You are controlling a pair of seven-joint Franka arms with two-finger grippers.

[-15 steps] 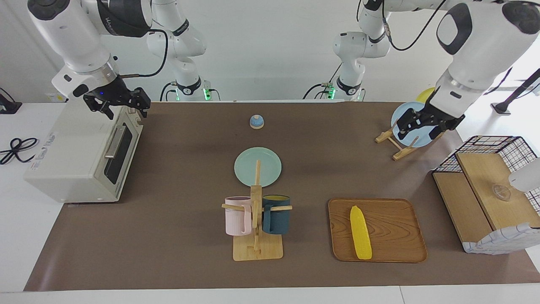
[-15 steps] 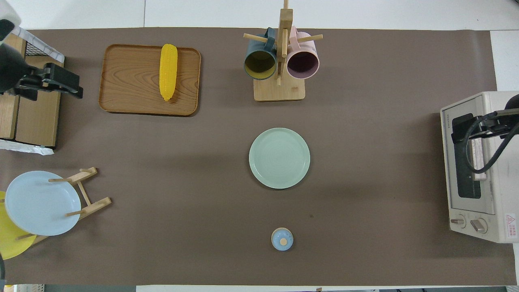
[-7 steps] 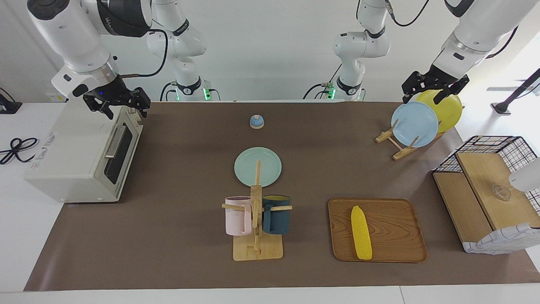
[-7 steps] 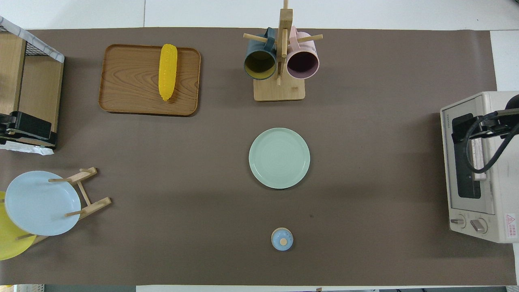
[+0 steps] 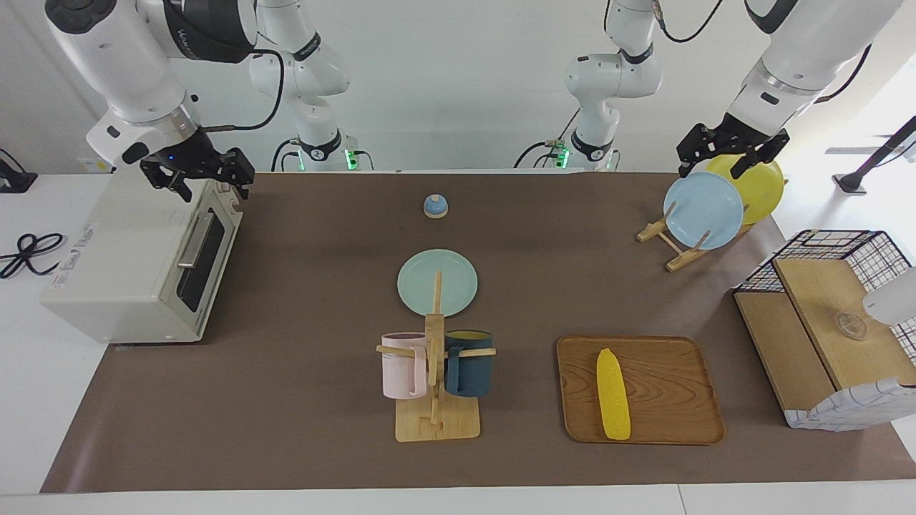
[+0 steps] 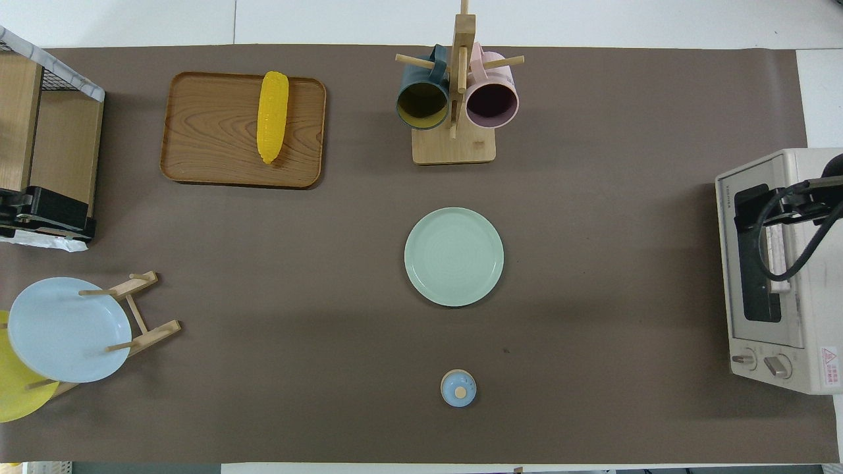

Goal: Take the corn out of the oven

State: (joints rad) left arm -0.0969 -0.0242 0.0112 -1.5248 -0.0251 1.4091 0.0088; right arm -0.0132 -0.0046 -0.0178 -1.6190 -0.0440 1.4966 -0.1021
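Observation:
The yellow corn (image 5: 613,393) lies on a wooden tray (image 5: 680,429), apart from both grippers; it also shows in the overhead view (image 6: 272,116). The cream-white oven (image 5: 122,265) stands at the right arm's end of the table with its dark glass door (image 5: 202,250) closed. My right gripper (image 5: 207,175) hangs open and empty over the oven's top front edge; it also shows in the overhead view (image 6: 777,204). My left gripper (image 5: 723,150) is open and empty, raised in the air above the plate rack, and shows over the shelf's edge in the overhead view (image 6: 46,214).
A rack holds a blue plate (image 5: 703,210) and a yellow plate (image 5: 760,187). A wire-frame wooden shelf (image 5: 823,315) stands at the left arm's end. A green plate (image 5: 458,275), a mug tree with pink and dark blue mugs (image 5: 434,372) and a small blue bell (image 5: 435,206) are mid-table.
My left gripper has stayed high and drawn back toward the robots, then nearly stopped. The right arm, corn and oven have not moved.

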